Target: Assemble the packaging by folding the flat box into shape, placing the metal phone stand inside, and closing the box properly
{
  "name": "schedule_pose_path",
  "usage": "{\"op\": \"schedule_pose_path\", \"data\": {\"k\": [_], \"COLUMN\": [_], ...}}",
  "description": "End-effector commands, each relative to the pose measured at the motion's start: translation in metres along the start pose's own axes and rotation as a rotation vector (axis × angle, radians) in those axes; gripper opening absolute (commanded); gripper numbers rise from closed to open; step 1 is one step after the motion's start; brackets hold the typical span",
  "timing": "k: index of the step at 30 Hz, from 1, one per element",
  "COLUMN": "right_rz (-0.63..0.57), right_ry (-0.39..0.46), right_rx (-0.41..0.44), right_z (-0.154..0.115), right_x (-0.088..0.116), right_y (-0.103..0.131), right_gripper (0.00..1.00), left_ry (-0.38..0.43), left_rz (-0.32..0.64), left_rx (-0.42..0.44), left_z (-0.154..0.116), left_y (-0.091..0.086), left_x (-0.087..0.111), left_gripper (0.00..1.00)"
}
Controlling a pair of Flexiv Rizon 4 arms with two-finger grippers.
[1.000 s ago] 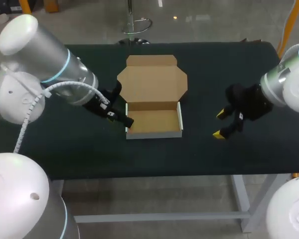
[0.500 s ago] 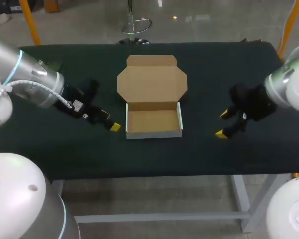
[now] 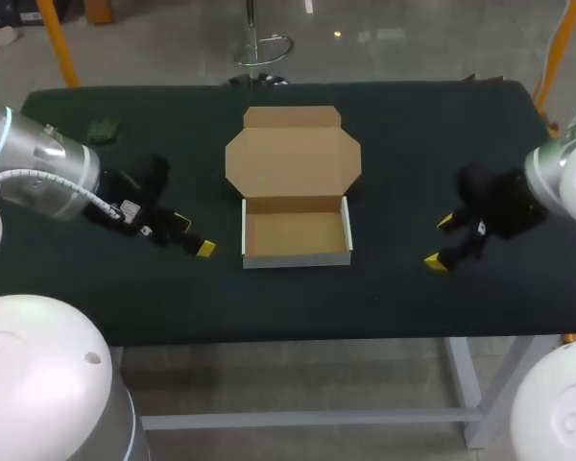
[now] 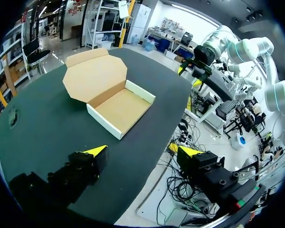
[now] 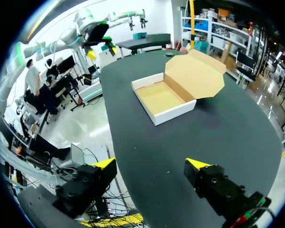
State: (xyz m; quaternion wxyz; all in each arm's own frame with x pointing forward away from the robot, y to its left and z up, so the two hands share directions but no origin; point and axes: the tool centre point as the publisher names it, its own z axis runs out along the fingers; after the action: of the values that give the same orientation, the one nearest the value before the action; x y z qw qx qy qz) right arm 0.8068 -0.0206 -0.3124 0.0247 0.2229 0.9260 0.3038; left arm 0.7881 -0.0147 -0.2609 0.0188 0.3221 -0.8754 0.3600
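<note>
The cardboard box [image 3: 296, 235] sits in the middle of the surface [image 3: 413, 125]. Its shallow tray is folded up with white walls standing, and its lid [image 3: 293, 158] lies flat and open on the far side of the tray. The tray holds nothing.

The left hand [image 3: 193, 236] is just off the box's left wall, wide open and holding nothing. The right hand [image 3: 441, 241] is well off the box's right side, also spread wide and empty.

A small dark object [image 3: 103, 130] lies far to the left of the box, near the surface's back corner. It may be the metal phone stand, but it is too small to tell.

Likely risks from here:
- The tray is light and nothing pins it. A hand brushing a wall on its way in would probably slide the tray or turn it.
- The walls look only folded, not locked. A nudge from outside could splay one flat.
- If the dark object is the stand, the left hand has a long reach away from the box. A shallow pinch on smooth metal could slip.
- Swinging the lid over before the stand is seated would close an empty box.
</note>
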Motion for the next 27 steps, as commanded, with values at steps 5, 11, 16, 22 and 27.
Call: {"op": "schedule_pose_path", "data": {"k": [5,11,16,22,27], "right_rz": [0.142,0.312,0.437,0.601,0.687], "right_ry": [-0.077,-0.13,-0.142,-0.171,-0.178], "right_rx": [-0.015,0.05,0.073,0.08,0.099], "right_z": [-0.03,-0.048,-0.06,-0.075,-0.085], "right_x": [0.009,0.004,0.001,-0.006,-0.006], "right_y": [-0.004,-0.001,0.0,-0.004,-0.007], "right_gripper": [1.0,1.0,1.0,1.0,1.0], "left_ry": [-0.078,-0.109,-0.171,-0.246,-0.285], "left_rz": [-0.126,-0.259,-0.339,-0.443,-0.51], "left_rx": [-0.082,-0.095,-0.112,-0.114,-0.122], "left_z": [-0.026,-0.047,-0.059,-0.07,-0.081], "left_y": [0.0,0.002,0.002,0.002,0.001], "left_x": [0.01,0.014,0.02,0.024,0.03], "left_gripper": [1.0,1.0,1.0,1.0,1.0]}}
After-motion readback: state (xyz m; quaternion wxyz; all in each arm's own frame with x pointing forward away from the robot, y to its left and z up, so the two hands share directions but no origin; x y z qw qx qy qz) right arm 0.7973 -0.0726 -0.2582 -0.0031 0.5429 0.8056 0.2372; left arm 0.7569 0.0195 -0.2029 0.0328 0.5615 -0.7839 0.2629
